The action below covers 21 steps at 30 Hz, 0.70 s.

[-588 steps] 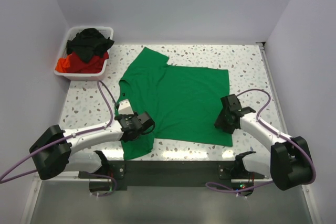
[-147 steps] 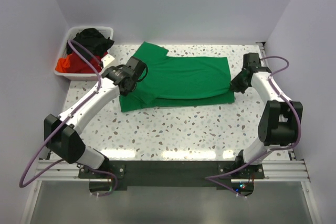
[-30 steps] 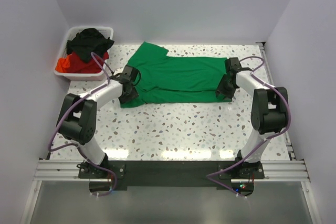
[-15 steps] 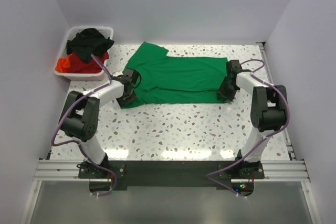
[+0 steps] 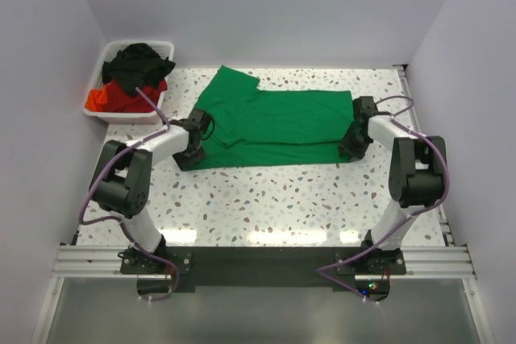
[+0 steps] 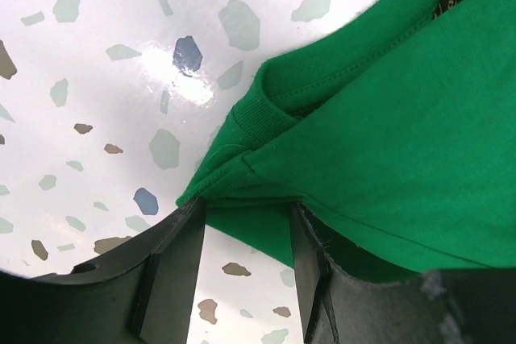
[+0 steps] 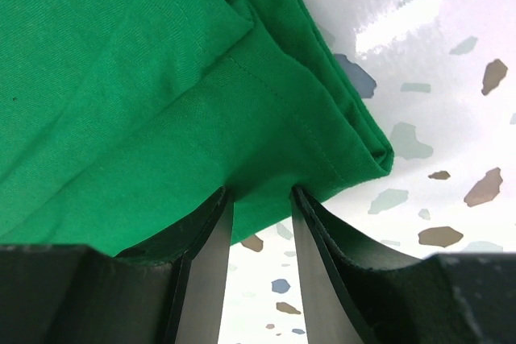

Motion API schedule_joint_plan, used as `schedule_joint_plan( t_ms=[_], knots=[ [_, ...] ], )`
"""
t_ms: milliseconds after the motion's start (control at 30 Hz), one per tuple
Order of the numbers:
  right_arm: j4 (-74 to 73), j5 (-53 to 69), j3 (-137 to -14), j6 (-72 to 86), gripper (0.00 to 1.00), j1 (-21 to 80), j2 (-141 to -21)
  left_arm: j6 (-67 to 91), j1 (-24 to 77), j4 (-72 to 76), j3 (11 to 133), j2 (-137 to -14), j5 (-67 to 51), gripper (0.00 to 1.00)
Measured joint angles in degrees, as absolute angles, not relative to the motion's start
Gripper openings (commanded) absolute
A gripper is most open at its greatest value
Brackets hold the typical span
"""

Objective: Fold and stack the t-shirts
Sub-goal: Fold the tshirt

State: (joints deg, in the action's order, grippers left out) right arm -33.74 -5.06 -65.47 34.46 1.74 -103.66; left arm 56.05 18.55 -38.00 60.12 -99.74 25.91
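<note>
A bright green t-shirt [image 5: 274, 126] lies folded lengthwise on the speckled table, with one sleeve pointing to the back left. My left gripper [image 5: 192, 147] is at its near left corner. In the left wrist view the left gripper [image 6: 246, 209] is open, and the collar end of the shirt [image 6: 387, 118] lies at its fingertips. My right gripper [image 5: 352, 141] is at the shirt's near right corner. In the right wrist view the right gripper [image 7: 260, 193] is open too, with the hemmed shirt edge [image 7: 121, 78] resting across its fingertips. A black t-shirt [image 5: 141, 62] and a red t-shirt [image 5: 121, 101] are piled in the bin.
The white plastic bin [image 5: 95, 106] stands at the back left corner, against the left wall. Walls close in the table on the left, back and right. Purple cables loop from both arms above the table.
Both grippers have shifted toward the back of the table at the shirt's two ends. The shirt's near edge now lies farther back.
</note>
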Motion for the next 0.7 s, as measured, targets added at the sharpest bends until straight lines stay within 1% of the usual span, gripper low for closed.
schedule_joint_plan(
  t_ms=[700],
  knots=[
    [-33.12, -6.52, -54.11, 35.14, 0.36, 1.52, -94.08, 57.58, 18.39, -41.06, 48.42, -88.73, 26.46, 0.51]
  ],
)
